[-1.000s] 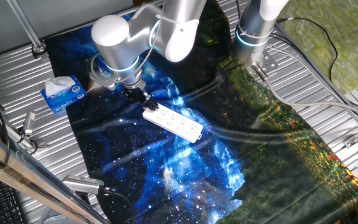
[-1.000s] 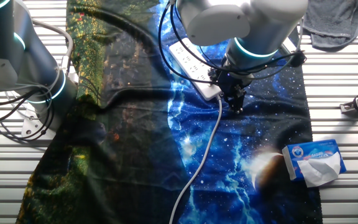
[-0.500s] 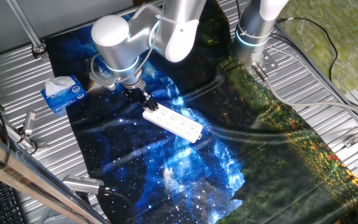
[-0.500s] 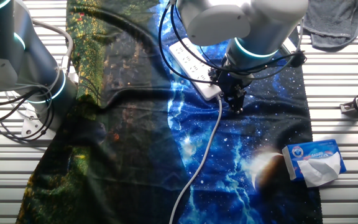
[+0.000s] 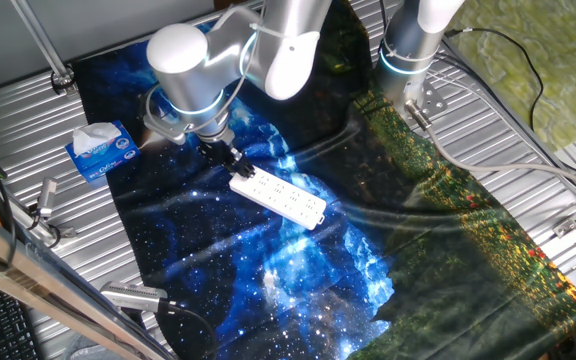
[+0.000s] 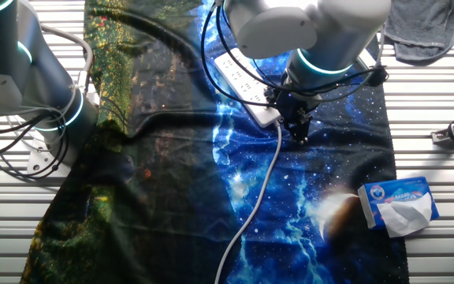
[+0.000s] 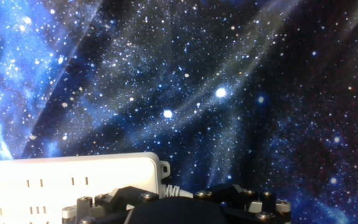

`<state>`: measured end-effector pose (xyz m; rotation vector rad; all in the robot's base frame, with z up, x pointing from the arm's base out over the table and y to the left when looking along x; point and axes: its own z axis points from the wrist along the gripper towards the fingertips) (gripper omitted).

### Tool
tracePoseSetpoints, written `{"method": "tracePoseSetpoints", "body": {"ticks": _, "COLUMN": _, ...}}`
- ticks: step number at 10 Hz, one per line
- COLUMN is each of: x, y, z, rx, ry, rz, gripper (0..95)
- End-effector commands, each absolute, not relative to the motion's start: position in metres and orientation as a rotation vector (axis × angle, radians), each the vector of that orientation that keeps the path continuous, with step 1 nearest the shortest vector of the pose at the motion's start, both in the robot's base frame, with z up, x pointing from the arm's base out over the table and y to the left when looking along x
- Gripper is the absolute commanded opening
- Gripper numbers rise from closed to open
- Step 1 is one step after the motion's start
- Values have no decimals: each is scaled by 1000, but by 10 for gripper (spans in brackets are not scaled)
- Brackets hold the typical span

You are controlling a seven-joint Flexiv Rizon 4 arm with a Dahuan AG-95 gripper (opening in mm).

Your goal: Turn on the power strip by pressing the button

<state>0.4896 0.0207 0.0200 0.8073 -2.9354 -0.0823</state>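
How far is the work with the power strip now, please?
Done: the gripper has reached the cord end of the power strip, which lies flat on the starry cloth. In hand: the press itself, though no view shows the button or actual contact. Left: confirming the switch is on, then lifting away.

My ribbed metal table carries a starry cloth holding the power strip, with a tissue pack at nine o'clock.
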Motion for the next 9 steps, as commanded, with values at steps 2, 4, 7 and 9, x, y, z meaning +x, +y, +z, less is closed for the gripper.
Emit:
{"method": "tracePoseSetpoints", "body": {"ticks": 2, "x": 489, "y": 21, "z": 20, "rx": 832, "ry": -2928, "rz": -98, "gripper": 950}}
{"method": "tracePoseSetpoints", "body": {"ticks": 4, "x": 489, "y": 21, "z": 20, "rx": 840, "ry": -2925, "rz": -98, "gripper": 950}}
{"method": "tracePoseSetpoints", "body": {"ticks": 7, "x": 489, "y": 21, "z": 20, "rx": 859, "ry": -2917, "rz": -100, "gripper": 950}}
{"method": "tracePoseSetpoints", "body": {"ticks": 9, "x": 486, "y": 22, "z": 20, "rx": 857, "ry": -2918, "rz": -98, "gripper": 950}}
